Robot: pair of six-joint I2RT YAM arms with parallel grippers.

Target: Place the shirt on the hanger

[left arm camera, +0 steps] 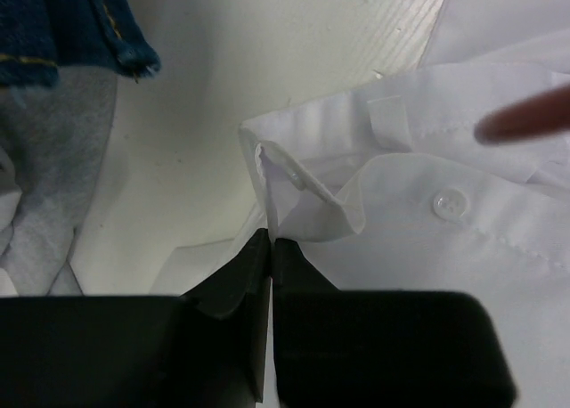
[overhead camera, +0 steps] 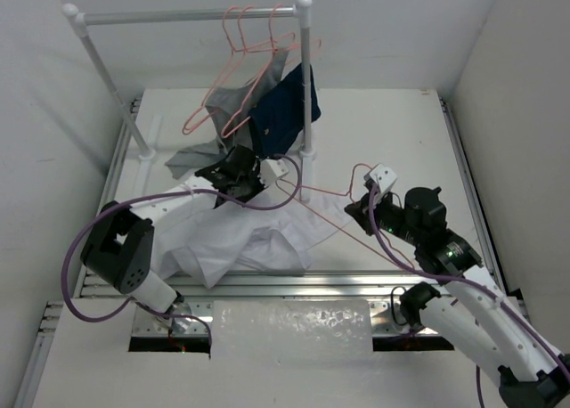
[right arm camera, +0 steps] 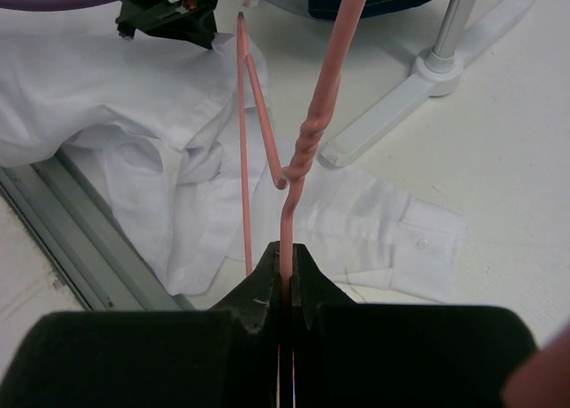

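White, thin and creased, the shirt (overhead camera: pixel 239 240) lies in a heap on the desk (overhead camera: pixel 383 132), at its near-left part, just in front of the rack's feet. The jaws of the left arm (overhead camera: pixel 233 171) are pressed together on a fold of that fabric. The left wrist view shows the pinched edge of the shirt (left arm camera: pixel 419 257) rising out of the black tips, with a button (left arm camera: pixel 450 203) just to the right of the grip.

The jaws of the right arm (overhead camera: pixel 426 219) are clamped on the hanger (overhead camera: pixel 331 192). The right wrist view shows them closed on the salmon-pink wire just below its twisted neck, and the rest of the hanger (right arm camera: pixel 331 78) slants up and away. One thin leg of it runs over the shirt (right arm camera: pixel 134 96) towards the left arm's head. The hanger is held above the desk, between the two arms and over the shirt's right edge.

Behind them stands a white clothes rack (overhead camera: pixel 191 16) carrying several more pink hangers (overhead camera: pixel 249 43). A grey garment (overhead camera: pixel 227 105) and a navy-blue garment (overhead camera: pixel 287 105) hang from it.
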